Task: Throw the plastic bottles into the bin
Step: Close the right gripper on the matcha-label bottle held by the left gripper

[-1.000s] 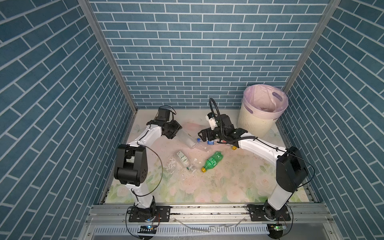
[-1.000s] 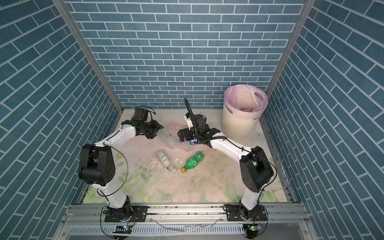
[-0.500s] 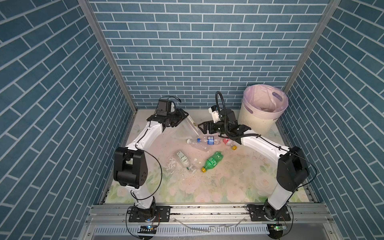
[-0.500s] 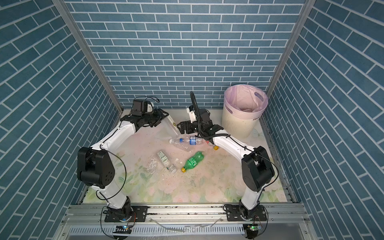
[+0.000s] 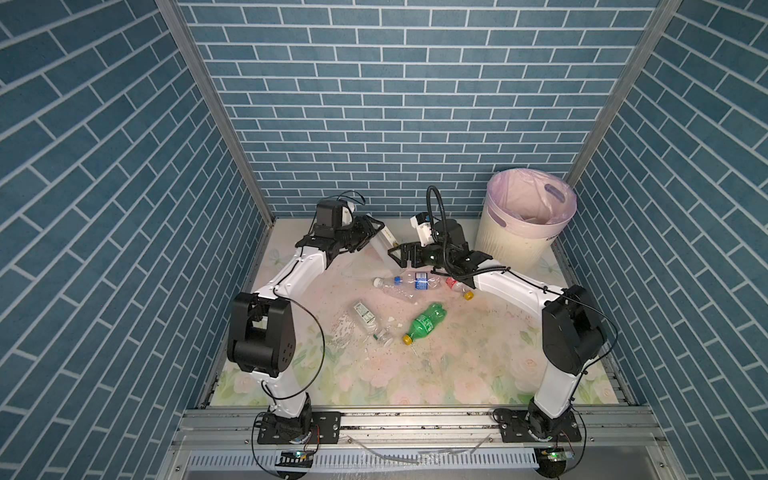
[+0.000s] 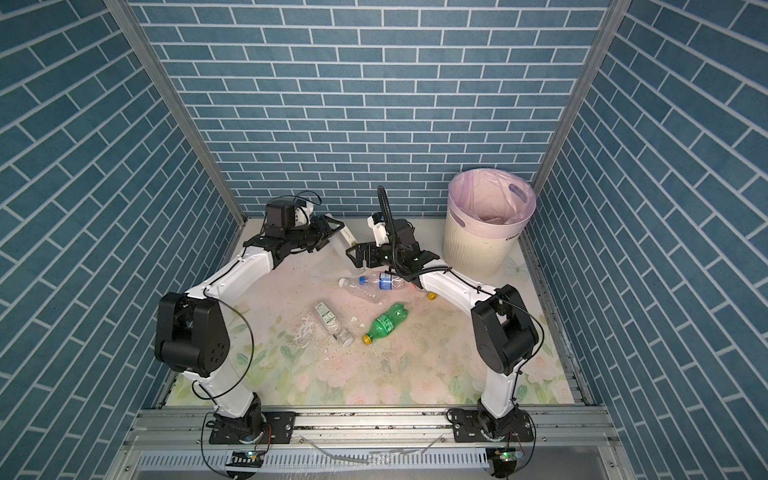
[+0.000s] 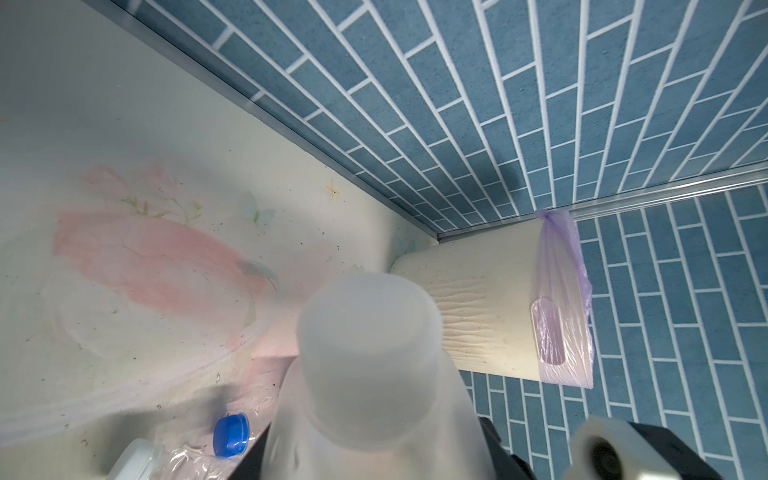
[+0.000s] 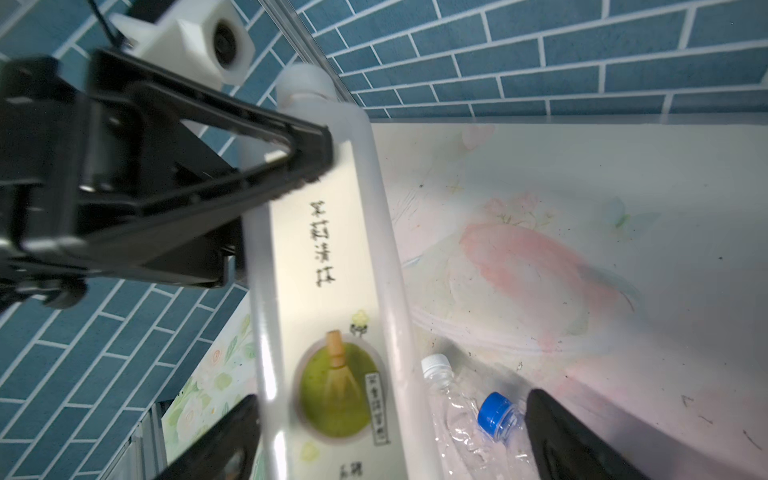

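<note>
And the left gripper [image 5: 369, 232] clamps tight on a frosted white bottle [image 8: 328, 270] up near its white cap: cream label, dark script, a green matcha bowl with whisk. The bottle's far end sits between the right gripper's [image 8: 395, 446] fingers [image 8: 573, 440], spread wide, holding nothing.

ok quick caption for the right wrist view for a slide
Left pincer holds a frosted matcha-label bottle inside the open right pincer, clear bottles lying on the mat below.
</note>
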Controlling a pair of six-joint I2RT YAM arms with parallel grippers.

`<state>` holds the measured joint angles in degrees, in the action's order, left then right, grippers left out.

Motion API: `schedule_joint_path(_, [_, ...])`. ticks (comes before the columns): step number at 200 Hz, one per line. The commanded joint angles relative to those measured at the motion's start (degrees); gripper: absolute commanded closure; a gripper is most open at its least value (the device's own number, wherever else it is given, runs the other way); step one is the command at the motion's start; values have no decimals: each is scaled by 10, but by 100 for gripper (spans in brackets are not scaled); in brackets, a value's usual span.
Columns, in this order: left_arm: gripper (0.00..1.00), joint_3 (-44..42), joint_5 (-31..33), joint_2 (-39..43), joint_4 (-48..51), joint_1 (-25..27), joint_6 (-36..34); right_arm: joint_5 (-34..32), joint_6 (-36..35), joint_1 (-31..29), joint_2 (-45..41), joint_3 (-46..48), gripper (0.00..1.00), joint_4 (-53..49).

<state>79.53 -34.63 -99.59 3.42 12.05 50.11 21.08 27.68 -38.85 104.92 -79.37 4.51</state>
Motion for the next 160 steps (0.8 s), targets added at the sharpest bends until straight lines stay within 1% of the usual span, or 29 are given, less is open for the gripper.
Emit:
schedule_joint_path(1, [59, -9, -24, 16, -30, 3, 10, 3, 6, -8, 16, -41, 4, 13])
schedule_joint_path(15, [59, -16, -33, 14, -42, 3, 20, -4, -9, -12, 27, -51, 6, 3])
schedule_joint_path(26, [59, -22, -37, 15, -54, 3, 31, -11, -21, -17, 37, -61, 10, -7])
schedule_joint_path(36, [59, -25, -39, 13, -60, 4, 37, -10, -24, -19, 44, -67, 14, -7])
schedule_joint_path(57, [59, -25, -43, 12, -64, 4, 43, -10, -25, -23, 55, -68, 18, 3])
schedule_joint_path(87, [59, -31, -49, 12, -77, 4, 54, -11, -27, -25, 67, -75, 31, 4])
schedule_joint_path(110, [59, -33, -48, 12, -75, 4, 57, -10, -34, -26, 71, -78, 33, 2])
schedule_joint_path(126, [59, -34, -47, 12, -75, 4, 58, -12, -36, -26, 70, -78, 39, 1])
schedule_joint_path(146, [58, -35, -48, 10, -76, 5, 60, -8, -36, -26, 65, -72, 41, 10])
schedule_joint_path(160, [57, -36, -50, 7, -76, 6, 63, -7, -35, -27, 63, -69, 47, 12])
